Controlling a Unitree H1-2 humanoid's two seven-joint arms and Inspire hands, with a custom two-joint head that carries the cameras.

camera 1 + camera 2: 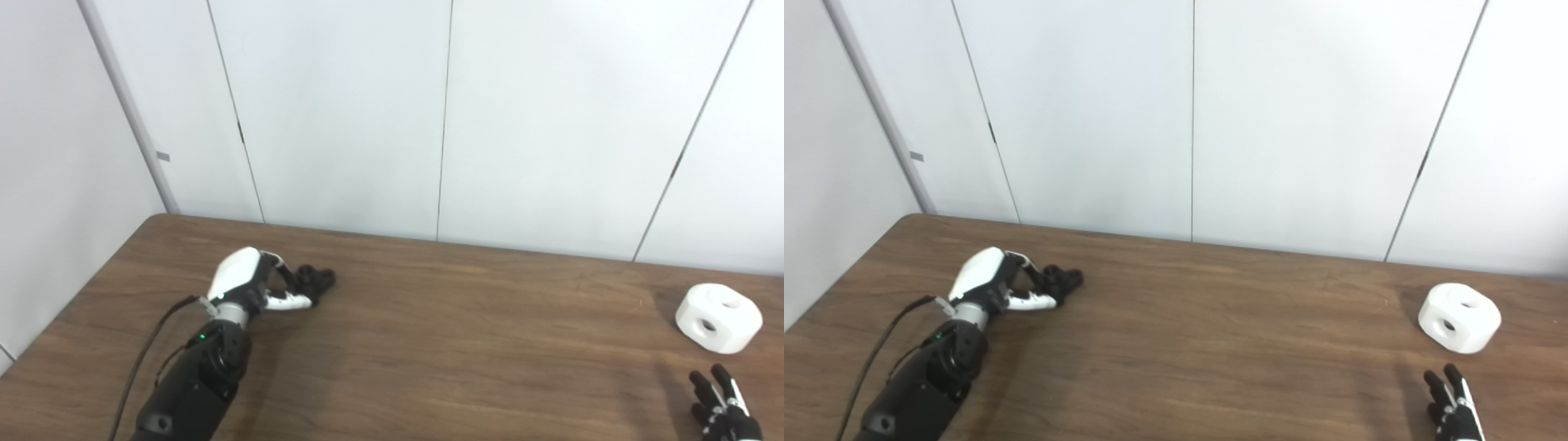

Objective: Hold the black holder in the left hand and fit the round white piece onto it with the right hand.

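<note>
Both apart — left hand (pixel 257 285) at black holder (pixel 315 279), white piece (pixel 718 317) near right hand (pixel 723 404).

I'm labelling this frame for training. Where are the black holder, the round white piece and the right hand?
black holder (pixel 315 279), left eye view, on its dark rounded body.
round white piece (pixel 719 318), left eye view, on its front face.
right hand (pixel 723 404), left eye view, on its spread fingers.

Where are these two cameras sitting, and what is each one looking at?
Left eye view: on the robot's head, looking down across the wooden table toward the white wall; the left robot hand reaches the black holder, and the right robot hand shows at the bottom corner.
Right eye view: beside the first camera, a little to the right, facing the same way, with both arms in view.
Shared: both show the same table, both hands, the holder and the round white piece.
</note>
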